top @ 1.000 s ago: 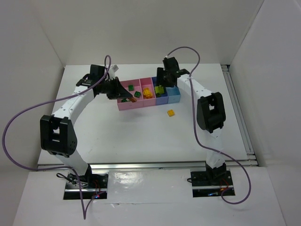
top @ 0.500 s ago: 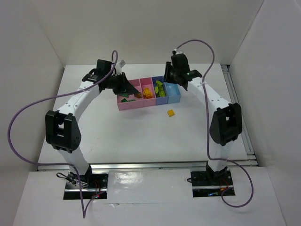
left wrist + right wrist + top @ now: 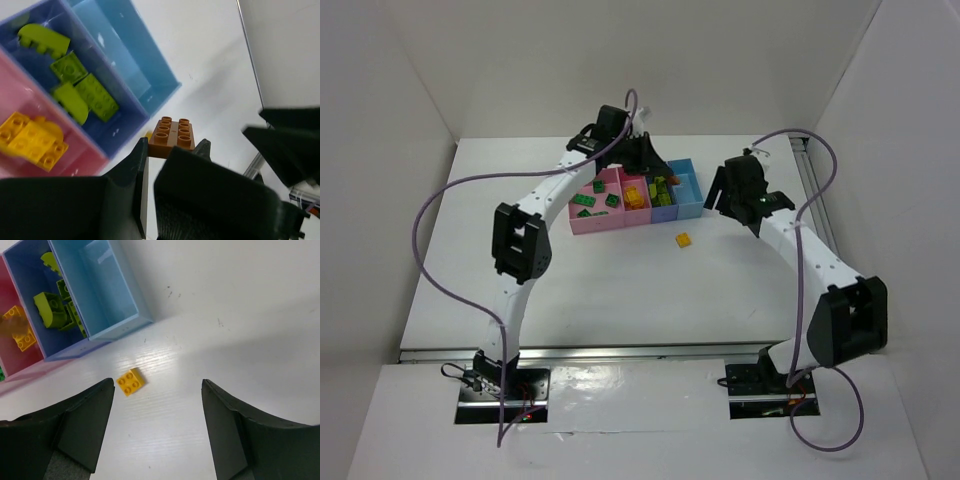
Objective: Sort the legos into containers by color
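The containers are a row of joined bins: a pink one [image 3: 578,222] with dark green legos [image 3: 597,197], a pink one with orange-yellow legos [image 3: 634,196], a purple-blue one [image 3: 131,111] with lime legos [image 3: 85,92], and a light blue one [image 3: 100,287] with nothing in it. My left gripper [image 3: 172,146] is shut on an orange-brown lego [image 3: 173,134], above the edge between the purple-blue and light blue bins; in the top view it [image 3: 645,160] hangs over the bins' far side. My right gripper [image 3: 157,385] is open and holds nothing, right of the bins [image 3: 718,192]. A yellow lego [image 3: 130,382] lies on the table near its left finger.
The white table [image 3: 620,280] has walls at the back and sides. A metal rail [image 3: 825,240] runs along its right edge. Purple cables loop off both arms.
My left arm swung right with the orange-brown lego, from the left pink bin to the blue end. My right arm pulled back right, away from the bins.
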Tool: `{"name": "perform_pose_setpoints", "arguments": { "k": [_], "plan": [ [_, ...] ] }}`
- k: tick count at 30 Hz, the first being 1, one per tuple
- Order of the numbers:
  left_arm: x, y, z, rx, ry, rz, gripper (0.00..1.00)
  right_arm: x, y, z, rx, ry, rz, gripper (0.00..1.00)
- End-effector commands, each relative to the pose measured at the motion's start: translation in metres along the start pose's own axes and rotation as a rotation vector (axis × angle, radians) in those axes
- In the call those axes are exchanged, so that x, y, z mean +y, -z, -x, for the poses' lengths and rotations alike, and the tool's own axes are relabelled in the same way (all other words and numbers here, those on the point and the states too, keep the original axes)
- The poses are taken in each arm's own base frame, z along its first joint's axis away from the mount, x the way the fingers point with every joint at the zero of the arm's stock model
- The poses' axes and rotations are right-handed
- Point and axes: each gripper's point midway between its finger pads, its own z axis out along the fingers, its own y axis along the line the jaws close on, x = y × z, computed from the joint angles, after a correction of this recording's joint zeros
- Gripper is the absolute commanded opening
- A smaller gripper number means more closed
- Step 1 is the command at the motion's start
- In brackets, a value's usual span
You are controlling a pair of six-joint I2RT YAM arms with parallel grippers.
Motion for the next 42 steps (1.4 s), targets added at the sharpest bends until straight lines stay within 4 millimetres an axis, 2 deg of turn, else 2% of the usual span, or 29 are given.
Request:
{"name": "perform_pose_setpoints", "arguments": {
  "k": [1, 3, 4, 5, 7, 9, 10, 11, 13, 14, 16, 17, 21, 25, 26, 27, 28, 29, 30, 31, 32, 33, 34, 35, 37, 38, 39, 40, 42],
  "plan": [
    [-0.007, -0.034, 0.021, -0.058, 0.012, -0.015, 0.0, -0.015, 0.028, 0.011, -0.071, -0.049, -0.032, 0.78],
    [-0.01, -0.042, 0.036, -0.103, 0.007, -0.04, 0.0, -0.017, 0.039, 0.013, -0.089, -0.056, -0.021, 0.78],
    [-0.011, -0.048, 0.035, -0.099, 0.012, -0.065, 0.02, -0.017, 0.041, 0.011, -0.084, -0.056, -0.011, 0.78],
    [-0.002, -0.06, 0.03, -0.092, 0.035, -0.063, 0.07, -0.017, 0.045, 0.01, -0.081, -0.056, -0.003, 0.78],
    [0.0, -0.069, 0.035, -0.119, 0.036, -0.079, 0.09, -0.018, 0.047, 0.005, -0.07, -0.054, 0.002, 0.78],
    [0.0, -0.076, 0.034, -0.115, 0.045, -0.106, 0.17, -0.02, 0.046, -0.002, -0.046, -0.047, 0.002, 0.78],
    [0.0, -0.085, 0.029, -0.109, 0.052, -0.113, 0.31, -0.02, 0.045, -0.007, -0.034, -0.053, 0.005, 0.78],
    [-0.006, -0.083, 0.032, -0.115, 0.041, -0.136, 0.42, -0.021, 0.045, -0.009, -0.025, -0.05, 0.0, 0.78],
    [-0.011, -0.088, 0.028, -0.108, 0.032, -0.157, 0.56, -0.019, 0.045, -0.01, -0.02, -0.05, 0.009, 0.78],
    [-0.013, -0.088, 0.029, -0.11, 0.025, -0.171, 0.66, -0.017, 0.046, -0.011, -0.017, -0.044, 0.016, 0.78],
    [-0.022, -0.09, 0.026, -0.107, 0.012, -0.194, 0.75, -0.012, 0.045, -0.015, -0.004, -0.044, 0.041, 0.78],
    [-0.036, -0.086, 0.028, -0.112, -0.007, -0.224, 0.81, -0.011, 0.044, -0.013, -0.012, -0.047, 0.047, 0.78],
    [-0.067, -0.065, 0.041, -0.148, -0.052, -0.28, 0.82, -0.004, 0.037, -0.031, 0.053, -0.028, 0.093, 0.78],
    [-0.084, -0.043, 0.054, -0.18, -0.068, -0.288, 0.78, 0.003, 0.025, -0.045, 0.109, 0.013, 0.128, 0.78],
    [-0.079, -0.037, 0.056, -0.181, -0.059, -0.276, 0.78, 0.004, 0.022, -0.05, 0.13, 0.029, 0.135, 0.78],
    [-0.083, -0.019, 0.068, -0.211, -0.062, -0.267, 0.77, 0.012, 0.022, -0.06, 0.167, 0.07, 0.176, 0.78],
    [-0.071, -0.023, 0.063, -0.192, -0.042, -0.247, 0.77, 0.017, 0.02, -0.064, 0.186, 0.093, 0.193, 0.78],
    [-0.08, 0.001, 0.073, -0.222, -0.047, -0.237, 0.77, 0.019, 0.012, -0.078, 0.231, 0.122, 0.195, 0.78],
    [-0.068, -0.001, 0.06, -0.196, -0.016, -0.196, 0.78, 0.025, 0.009, -0.079, 0.24, 0.161, 0.214, 0.78],
    [-0.055, 0.013, 0.066, -0.215, -0.019, -0.153, 0.78, 0.031, 0.002, -0.092, 0.268, 0.201, 0.204, 0.78],
    [-0.056, 0.029, 0.057, -0.203, -0.016, -0.121, 0.78, 0.036, 0.0, -0.095, 0.273, 0.231, 0.205, 0.79],
    [-0.045, 0.04, 0.06, -0.225, -0.024, -0.067, 0.78, 0.046, -0.001, -0.099, 0.271, 0.278, 0.216, 0.79],
    [-0.037, 0.051, 0.06, -0.236, -0.023, -0.029, 0.78, 0.046, -0.005, -0.1, 0.262, 0.296, 0.185, 0.79],
    [-0.036, 0.059, 0.057, -0.241, -0.028, -0.004, 0.78, 0.045, -0.012, -0.111, 0.287, 0.331, 0.167, 0.79],
    [-0.024, 0.088, 0.052, -0.268, -0.023, 0.068, 0.78, 0.053, -0.021, -0.106, 0.25, 0.356, 0.151, 0.79],
    [-0.022, 0.094, 0.046, -0.265, -0.029, 0.092, 0.78, 0.052, -0.029, -0.115, 0.266, 0.372, 0.13, 0.79],
    [-0.013, 0.095, 0.031, -0.242, -0.012, 0.118, 0.78, 0.053, -0.036, -0.113, 0.253, 0.373, 0.114, 0.79],
    [-0.015, 0.115, 0.036, -0.285, -0.016, 0.143, 0.78, 0.056, -0.041, -0.108, 0.234, 0.371, 0.105, 0.79],
    [-0.006, 0.121, 0.02, -0.272, -0.011, 0.183, 0.78, 0.052, -0.054, -0.118, 0.257, 0.392, 0.081, 0.79]
  ]
}}
